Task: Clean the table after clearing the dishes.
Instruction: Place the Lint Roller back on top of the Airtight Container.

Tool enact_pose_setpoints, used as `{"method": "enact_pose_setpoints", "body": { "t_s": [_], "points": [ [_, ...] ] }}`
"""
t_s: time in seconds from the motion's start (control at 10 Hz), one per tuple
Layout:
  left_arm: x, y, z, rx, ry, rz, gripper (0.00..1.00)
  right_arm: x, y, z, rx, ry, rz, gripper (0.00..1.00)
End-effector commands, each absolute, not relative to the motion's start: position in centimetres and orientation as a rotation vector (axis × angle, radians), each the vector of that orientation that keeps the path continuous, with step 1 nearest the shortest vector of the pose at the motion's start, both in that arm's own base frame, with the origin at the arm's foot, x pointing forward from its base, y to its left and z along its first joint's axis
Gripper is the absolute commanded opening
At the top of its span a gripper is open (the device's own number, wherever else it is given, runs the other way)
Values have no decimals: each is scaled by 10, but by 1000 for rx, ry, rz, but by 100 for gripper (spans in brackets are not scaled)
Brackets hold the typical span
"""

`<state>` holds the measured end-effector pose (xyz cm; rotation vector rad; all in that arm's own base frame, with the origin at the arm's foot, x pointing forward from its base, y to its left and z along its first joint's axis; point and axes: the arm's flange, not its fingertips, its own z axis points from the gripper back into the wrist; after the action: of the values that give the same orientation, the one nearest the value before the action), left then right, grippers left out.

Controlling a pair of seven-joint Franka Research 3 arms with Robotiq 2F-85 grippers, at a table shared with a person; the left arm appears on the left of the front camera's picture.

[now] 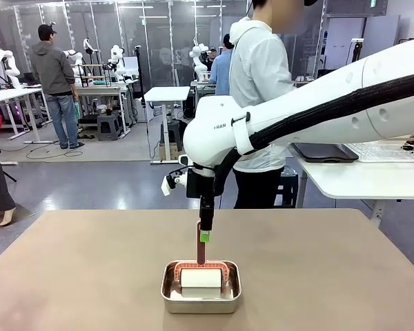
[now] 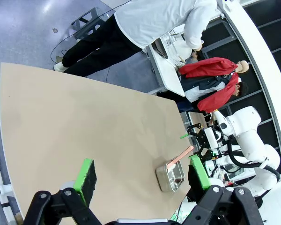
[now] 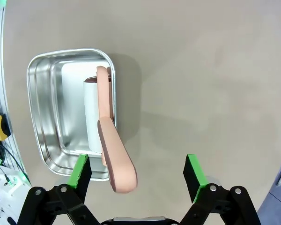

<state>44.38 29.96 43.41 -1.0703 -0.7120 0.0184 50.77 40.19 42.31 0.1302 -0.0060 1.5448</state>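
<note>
Table (image 1: 69, 276): brownish-tan top, bare apart from 1 steel pan (image 1: 201, 289) at the near middle.
Roller (image 3: 97, 117): white roll lies in the pan, pink handle (image 3: 114, 159) rising out of it.
Right gripper (image 3: 138, 171): fingers spread, handle loose between them, nothing grasped.
Left gripper (image 2: 143, 176): spread wide, empty, above the table.
Dishes: not on the tabletop.
Advice: lift the right gripper straight up so its pads clear the handle without tipping it.
</note>
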Motion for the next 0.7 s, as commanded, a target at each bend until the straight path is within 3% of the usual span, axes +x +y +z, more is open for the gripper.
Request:
{"method": "enact_pose_setpoints", "body": {
  "t_s": [0.0,0.3,0.4,0.6],
  "points": [
    [441,300,436,-1070,-705,24,100,504,398,430,117,-38,1565,100],
    [441,300,436,-1070,-705,24,100,502,399,446,34,-37,1584,100],
    [441,300,436,-1070,-705,24,100,508,401,439,118,-37,1545,100],
    [441,300,436,-1070,-705,24,100,508,401,439,118,-37,1545,100]
  ]
}}
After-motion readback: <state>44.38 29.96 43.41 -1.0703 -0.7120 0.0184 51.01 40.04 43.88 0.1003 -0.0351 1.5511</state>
